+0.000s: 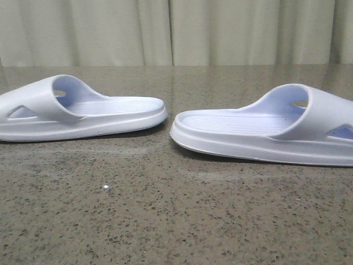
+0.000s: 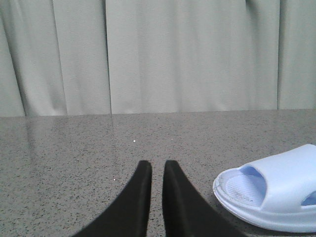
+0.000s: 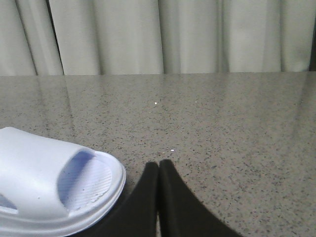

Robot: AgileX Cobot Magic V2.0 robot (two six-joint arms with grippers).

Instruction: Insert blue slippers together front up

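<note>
Two pale blue slippers lie sole-down on the table, open ends facing each other with a small gap between. The left slipper (image 1: 83, 113) has its strap toward the left; the right slipper (image 1: 265, 132) has its strap toward the right. In the left wrist view one slipper (image 2: 269, 192) lies beside my left gripper (image 2: 157, 165), apart from it. That gripper's black fingers stand almost together with only a narrow slit, holding nothing. My right gripper (image 3: 158, 165) is shut and empty, close beside the other slipper (image 3: 49, 182). Neither gripper appears in the front view.
The slippers rest on a speckled grey-brown stone table (image 1: 176, 221). A pale pleated curtain (image 1: 176, 33) hangs behind the table's far edge. A tiny white speck (image 1: 106, 188) lies on the table in front of the left slipper.
</note>
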